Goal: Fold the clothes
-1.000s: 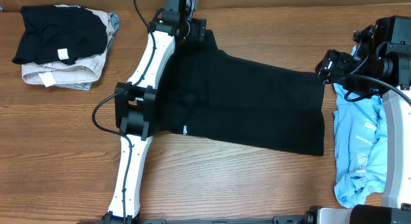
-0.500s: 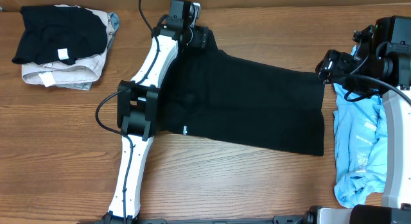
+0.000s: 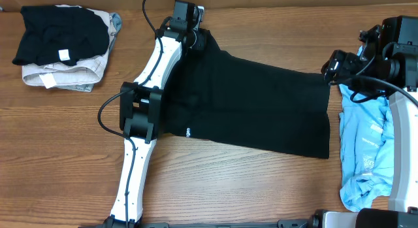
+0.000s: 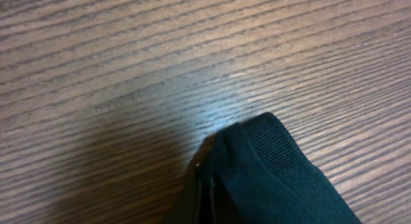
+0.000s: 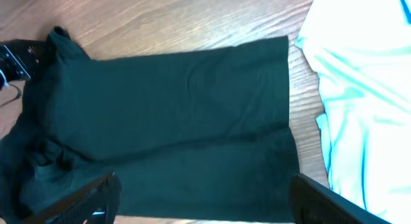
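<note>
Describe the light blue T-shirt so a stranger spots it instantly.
On the wooden table, look past the right end of the big black garment spread mid-table. The light blue T-shirt lies crumpled there, partly under the right arm. Only it is pale blue with white print.

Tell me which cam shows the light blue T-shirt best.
Overhead: the light blue T-shirt lies at the frame's right, nearly full length, white print visible, though the right arm covers its right side. Right wrist shows only a washed-out, cropped part. Left wrist shows none of it.
</note>
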